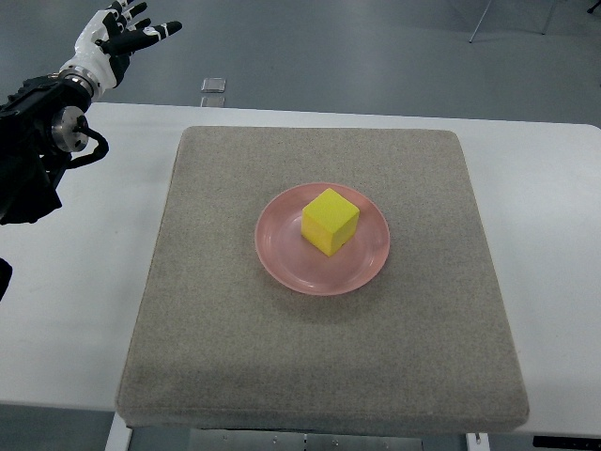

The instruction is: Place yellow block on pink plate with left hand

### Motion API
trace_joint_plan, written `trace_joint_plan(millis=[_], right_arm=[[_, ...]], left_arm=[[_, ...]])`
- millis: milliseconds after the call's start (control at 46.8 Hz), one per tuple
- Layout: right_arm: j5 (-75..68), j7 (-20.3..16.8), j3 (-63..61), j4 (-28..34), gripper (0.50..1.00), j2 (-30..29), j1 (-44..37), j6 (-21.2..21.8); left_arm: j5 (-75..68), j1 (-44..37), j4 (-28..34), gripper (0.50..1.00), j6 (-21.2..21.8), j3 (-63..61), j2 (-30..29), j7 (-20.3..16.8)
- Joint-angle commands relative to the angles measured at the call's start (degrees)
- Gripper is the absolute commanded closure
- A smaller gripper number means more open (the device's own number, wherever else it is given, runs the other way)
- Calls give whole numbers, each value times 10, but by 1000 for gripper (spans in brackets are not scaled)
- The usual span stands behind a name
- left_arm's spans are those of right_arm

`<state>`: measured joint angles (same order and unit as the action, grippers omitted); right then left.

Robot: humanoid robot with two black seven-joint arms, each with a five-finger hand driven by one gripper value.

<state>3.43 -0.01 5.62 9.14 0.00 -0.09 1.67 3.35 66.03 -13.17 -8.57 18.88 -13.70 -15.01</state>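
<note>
A yellow block (pixel 330 221) sits on the pink plate (pixel 282 258), slightly above the plate's middle. The plate rests at the middle of a grey mat (pixel 216 329). My left hand (pixel 125 31) is raised at the top left corner, far from the plate, beyond the table's far edge. Its fingers are spread and hold nothing. The black left arm runs down the left edge of the picture. No right arm shows.
The mat lies on a white table (pixel 84 282). A small clear object (pixel 213 85) lies on the floor just past the table's far edge. Chair legs (pixel 512 19) show at the top right.
</note>
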Motion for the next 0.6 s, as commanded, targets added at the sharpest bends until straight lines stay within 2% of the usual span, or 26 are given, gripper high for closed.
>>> trace_joint_plan(millis=[0,128,256,577], right_arm=[[0,0,0,0,576,0,0,0],[0,0,0,0,576,0,0,0],[0,0,0,0,576,0,0,0],[0,0,0,0,576,0,0,0]], left_arm=[[1,-4,0,508,3,48,9,14],[2,-17,1,508,6,124,23,57],[11,-20,-5,508,-8,175,26,68],[86,-34,-2,508,-137,185,36,68]])
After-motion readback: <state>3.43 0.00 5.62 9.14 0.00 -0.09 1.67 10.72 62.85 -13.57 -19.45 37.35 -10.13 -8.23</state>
